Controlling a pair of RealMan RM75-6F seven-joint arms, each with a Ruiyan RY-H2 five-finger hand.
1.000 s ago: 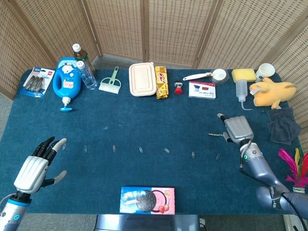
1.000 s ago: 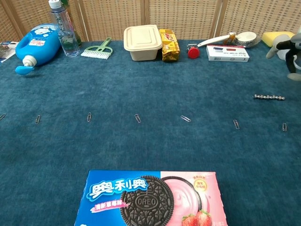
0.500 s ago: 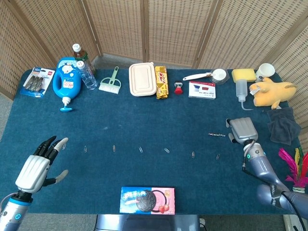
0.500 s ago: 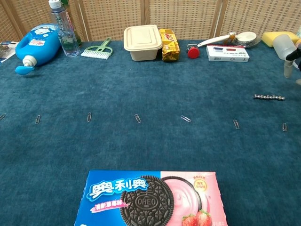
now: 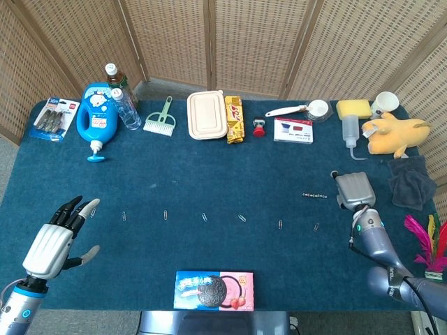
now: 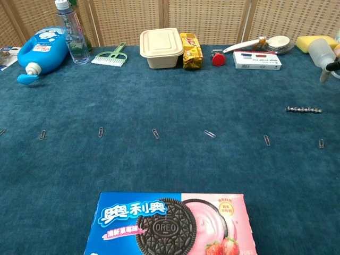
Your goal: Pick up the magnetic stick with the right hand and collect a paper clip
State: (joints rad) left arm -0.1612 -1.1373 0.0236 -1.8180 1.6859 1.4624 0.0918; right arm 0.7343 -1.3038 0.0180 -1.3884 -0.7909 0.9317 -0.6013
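The magnetic stick (image 5: 315,196), a short beaded metal rod, lies on the blue cloth; the chest view has this stick (image 6: 304,110) at the right. My right hand (image 5: 353,190) hovers just right of it, apart from it and holding nothing, its fingers foreshortened. Only a dark fingertip (image 6: 335,65) reaches into the chest view's right edge. Several paper clips lie in a row, the nearest ones (image 5: 316,227) (image 5: 280,224) in front of the stick. My left hand (image 5: 56,237) is open at the front left, fingers spread.
An Oreo box (image 6: 170,223) lies at the front edge. Along the back stand a blue bottle (image 5: 96,115), a lunch box (image 5: 207,114), a snack pack (image 5: 234,119), a squeeze bottle (image 6: 319,53) and a yellow plush toy (image 5: 392,134). A dark cloth (image 5: 412,181) lies right of my right hand.
My right hand has drawn back to the right, away from the magnetic stick, and has almost left the chest view. The stick and my left hand have not moved.
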